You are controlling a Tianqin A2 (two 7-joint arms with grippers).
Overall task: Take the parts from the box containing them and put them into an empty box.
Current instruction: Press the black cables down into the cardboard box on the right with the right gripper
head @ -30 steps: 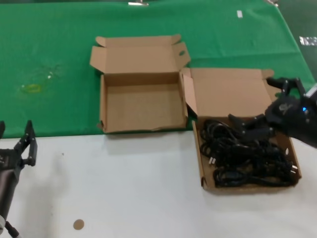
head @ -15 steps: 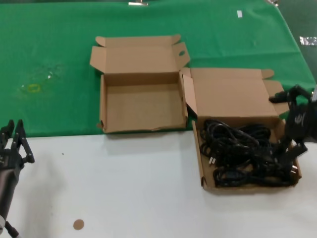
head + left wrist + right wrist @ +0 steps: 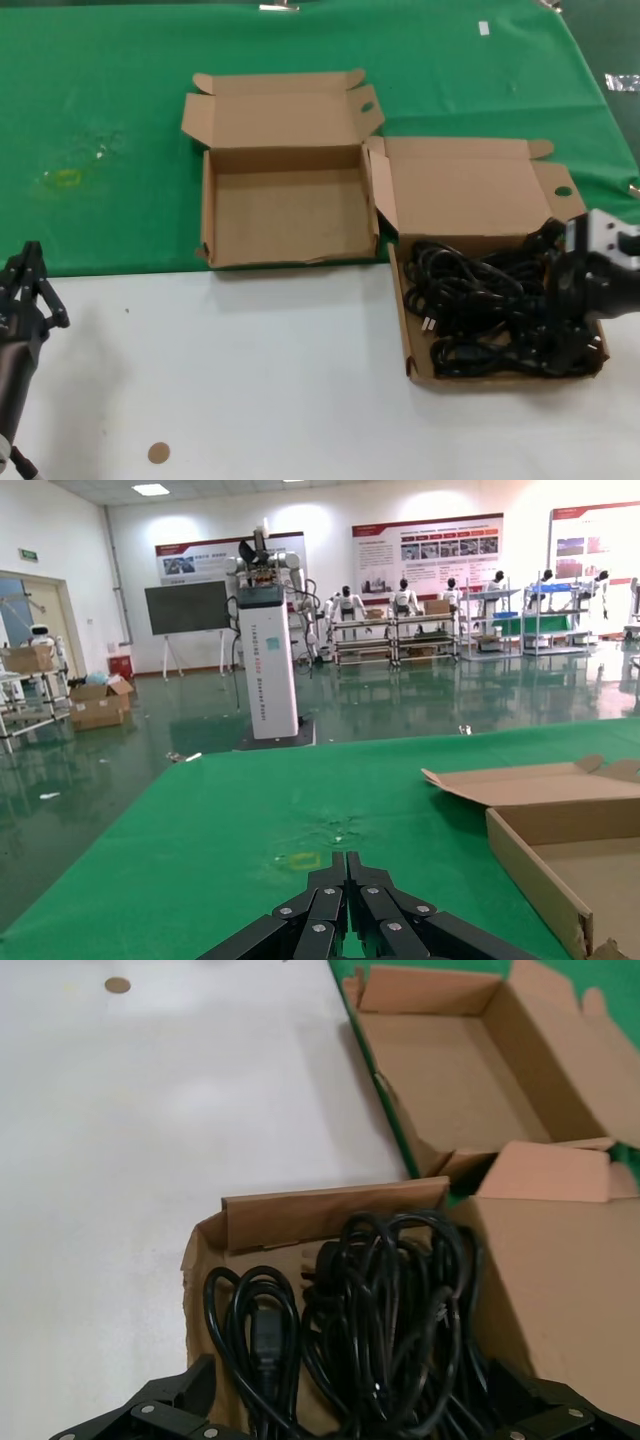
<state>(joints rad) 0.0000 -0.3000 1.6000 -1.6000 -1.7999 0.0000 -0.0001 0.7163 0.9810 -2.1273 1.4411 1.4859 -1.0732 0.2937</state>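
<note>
Two shallow brown cardboard boxes are shown side by side on the table (image 3: 250, 380), both with lids hinged back over the green cloth (image 3: 100, 120) that covers the far part of the table. The box of parts (image 3: 415, 340) is placed toward the robot's right, mostly on the white surface, and is filled with coiled black power cables (image 3: 480, 310); its near lid ear is folded upright, and an oval hole is seen in the far ear. The empty box (image 3: 285, 215) is set just to the left of it, on the green cloth at the edge of the white area, with both lid ears splayed outward. The right pincer (image 3: 562, 335) is seen lowered into the right end of the box of parts, among the cables; in the right wrist view its fingers (image 3: 150, 1415) are spread wide apart, with the cable bundle lying between them and nothing clamped. The left pincer (image 3: 28, 290) is held idle at the left edge of the table, well apart from both boxes, and its fingers (image 3: 345, 905) are drawn together. A small brown disc (image 3: 158, 453) is seen on the white surface near the front.
</note>
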